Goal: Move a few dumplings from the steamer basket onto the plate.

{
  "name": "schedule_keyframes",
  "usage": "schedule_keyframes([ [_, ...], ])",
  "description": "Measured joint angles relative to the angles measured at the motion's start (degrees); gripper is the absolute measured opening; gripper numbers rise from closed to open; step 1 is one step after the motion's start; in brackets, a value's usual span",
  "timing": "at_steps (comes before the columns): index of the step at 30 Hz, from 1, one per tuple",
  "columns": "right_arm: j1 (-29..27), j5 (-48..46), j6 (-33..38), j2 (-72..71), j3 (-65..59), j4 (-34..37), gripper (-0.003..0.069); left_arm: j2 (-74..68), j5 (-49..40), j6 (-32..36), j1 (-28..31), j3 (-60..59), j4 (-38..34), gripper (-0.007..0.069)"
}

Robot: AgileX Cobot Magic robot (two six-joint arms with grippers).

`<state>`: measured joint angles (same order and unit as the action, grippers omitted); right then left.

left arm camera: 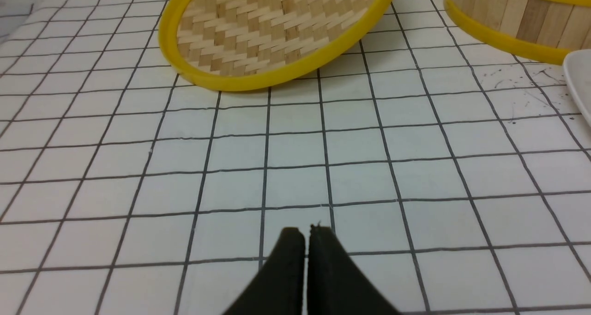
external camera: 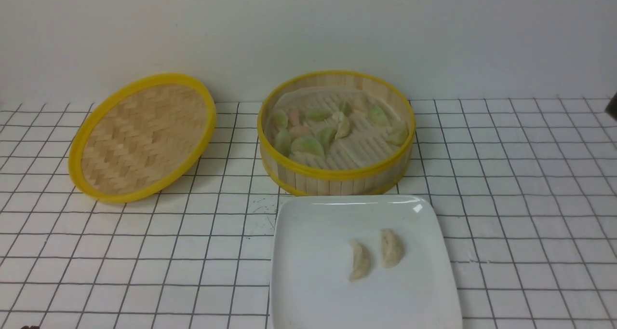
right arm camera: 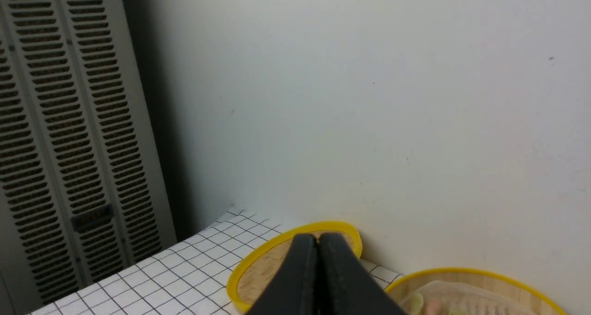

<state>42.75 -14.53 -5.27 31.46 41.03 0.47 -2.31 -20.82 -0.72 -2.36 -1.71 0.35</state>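
Dumplings (external camera: 376, 254), two of them, lie just apart on the plate (external camera: 313, 290), whose near edge is cut off by the front view. Right behind it stands the basket (external camera: 337, 177); inside, one or two pale dumplings near the middle sit among green and pinkish ones, their outlines blurred against the liner. A lid (external camera: 140, 137) leans at far left. A dark bit of the right arm shows at the right edge of the front view. Each wrist view shows its own fingers pressed together on nothing: the left gripper (left arm camera: 307, 232) low over bare grid cloth (left arm camera: 369, 167), the right gripper (right arm camera: 317, 239) raised, facing the wall (right arm camera: 369, 98).
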Motion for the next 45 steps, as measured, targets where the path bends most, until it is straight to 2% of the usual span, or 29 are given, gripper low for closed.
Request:
schedule_keyframes([
  [3,0.0,0.0,5.58,-0.05,-0.08,4.48,-0.0014,0.0,0.0,0.0,0.0,0.0,0.0,-0.0006],
  [5,-0.06,0.0,6.83,-0.66,-0.71,5.13,-0.0014,0.0,0.0,0.0,0.0,0.0,0.0,-0.0006],
  [9,-3.93,-0.07,7.52,-4.12,-4.47,5.13,-0.0014,0.0,0.0,0.0,0.0,0.0,0.0,-0.0006],
  [17,-26.72,-0.13,7.55,-18.71,-25.18,5.13,-0.0014,0.0,0.0,0.0,0.0,0.0,0.0,-0.0006],
  [20,-32.49,-0.18,7.66,-23.66,-31.82,5.13,-0.0014,0.0,0.0,0.0,0.0,0.0,0.0,-0.0006],
  [23,-35.87,-0.58,7.66,-28.33,-37.95,5.13,-0.0014,0.0,0.0,0.0,0.0,0.0,0.0,-0.0006],
  [28,-38.81,-6.29,7.66,-31.94,-42.54,5.13,-0.0014,0.0,0.0,0.0,0.0,0.0,0.0,-0.0006],
  [45,-38.92,-7.37,7.28,-32.01,-42.42,5.13,-0.0014,0.0,0.0,0.0,0.0,0.0,0.0,-0.0006],
])
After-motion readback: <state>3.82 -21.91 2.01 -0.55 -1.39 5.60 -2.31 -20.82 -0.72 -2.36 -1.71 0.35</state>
